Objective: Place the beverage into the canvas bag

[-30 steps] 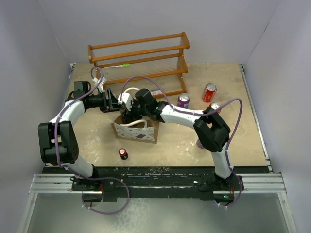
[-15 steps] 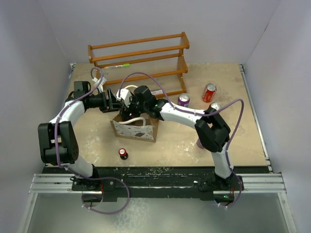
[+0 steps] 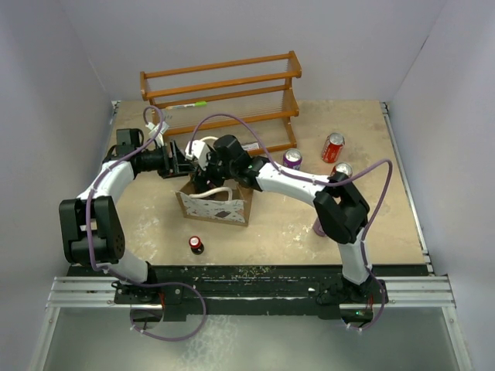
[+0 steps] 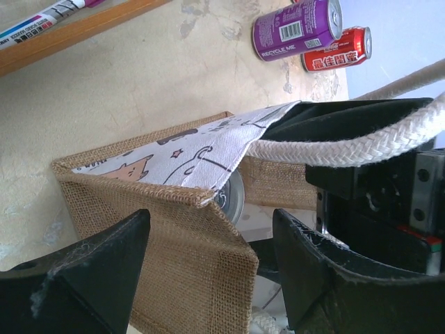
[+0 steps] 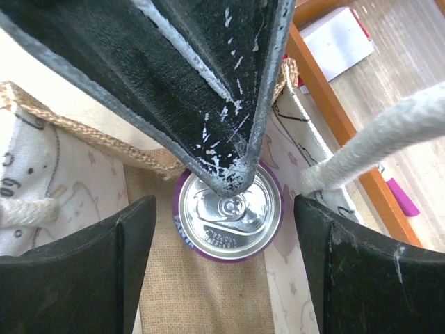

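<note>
The beverage (image 5: pixel 229 212), a purple can with a silver top, stands upright on the tan floor inside the canvas bag (image 3: pixel 215 207). My right gripper (image 5: pixel 226 223) hangs over it, open, both fingers clear of the can. Its rim (image 4: pixel 235 197) peeks past the bag's wall in the left wrist view. My left gripper (image 4: pixel 208 229) is open and at the bag's burlap left side wall; gaps show on both sides. A white rope handle (image 4: pixel 334 149) crosses in front of the right arm. From above, both grippers meet over the bag's far edge and the can is hidden.
A wooden rack (image 3: pixel 220 93) with a marker (image 3: pixel 189 105) stands at the back. A purple can (image 3: pixel 291 159), a red can (image 3: pixel 332 147) and a silver-topped can (image 3: pixel 343 168) lie to the right. A small dark bottle with a red cap (image 3: pixel 196 244) stands in front of the bag.
My right gripper has opened and let go of the purple can, which now rests inside the bag. The right wrist has shifted slightly back. The left arm has hardly moved.
</note>
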You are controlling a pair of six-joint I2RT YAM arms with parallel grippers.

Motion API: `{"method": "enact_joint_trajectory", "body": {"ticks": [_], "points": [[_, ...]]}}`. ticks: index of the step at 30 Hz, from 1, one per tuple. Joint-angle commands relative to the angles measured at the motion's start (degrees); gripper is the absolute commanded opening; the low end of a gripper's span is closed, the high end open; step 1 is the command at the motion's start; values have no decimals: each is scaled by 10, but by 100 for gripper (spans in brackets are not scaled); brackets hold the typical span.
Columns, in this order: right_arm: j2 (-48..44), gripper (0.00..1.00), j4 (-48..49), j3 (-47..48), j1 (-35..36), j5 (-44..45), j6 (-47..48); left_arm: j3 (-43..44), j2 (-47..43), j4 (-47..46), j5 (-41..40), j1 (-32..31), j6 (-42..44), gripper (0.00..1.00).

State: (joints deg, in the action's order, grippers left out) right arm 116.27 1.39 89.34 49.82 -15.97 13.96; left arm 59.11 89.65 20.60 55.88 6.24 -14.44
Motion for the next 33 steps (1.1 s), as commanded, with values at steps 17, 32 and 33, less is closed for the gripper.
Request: {"method": "enact_joint_trajectory", "body": {"ticks": [17, 32, 33], "points": [[-159, 78, -49, -49, 2, -4, 104, 39, -37, 25, -12, -3, 28, 76], [-338, 79, -139, -135, -16, 27, 140, 100, -82, 85, -72, -3, 125, 87], [-350, 79, -146, -142, -25, 26, 136, 99, -89, 86, -77, -3, 133, 88]]}}
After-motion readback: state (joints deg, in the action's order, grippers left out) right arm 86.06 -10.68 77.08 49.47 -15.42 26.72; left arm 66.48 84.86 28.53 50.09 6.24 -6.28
